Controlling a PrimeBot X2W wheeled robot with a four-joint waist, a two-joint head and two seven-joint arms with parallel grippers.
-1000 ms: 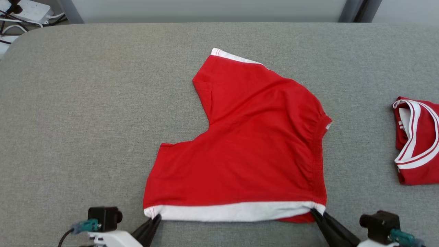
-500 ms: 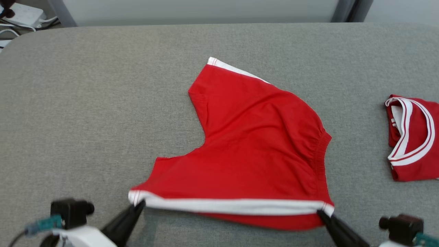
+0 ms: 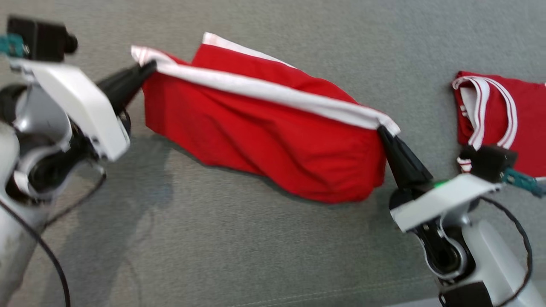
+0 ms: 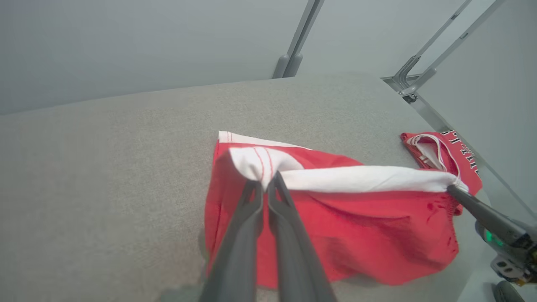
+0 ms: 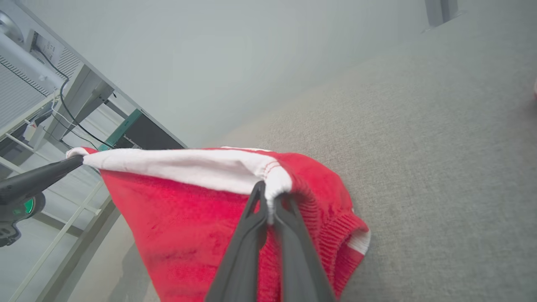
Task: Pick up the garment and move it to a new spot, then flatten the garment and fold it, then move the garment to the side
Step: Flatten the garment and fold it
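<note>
Left gripper [image 3: 147, 67] and right gripper [image 3: 381, 130] each clamp a hem corner of the red shorts [image 3: 264, 140], strung up between them, so I reckon flattening, folding and shifting aside remain.

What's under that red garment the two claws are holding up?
Grey table, with the garment's shadow on it. Where the cloth sags it hides the table beneath, so anything there cannot be seen.
</note>
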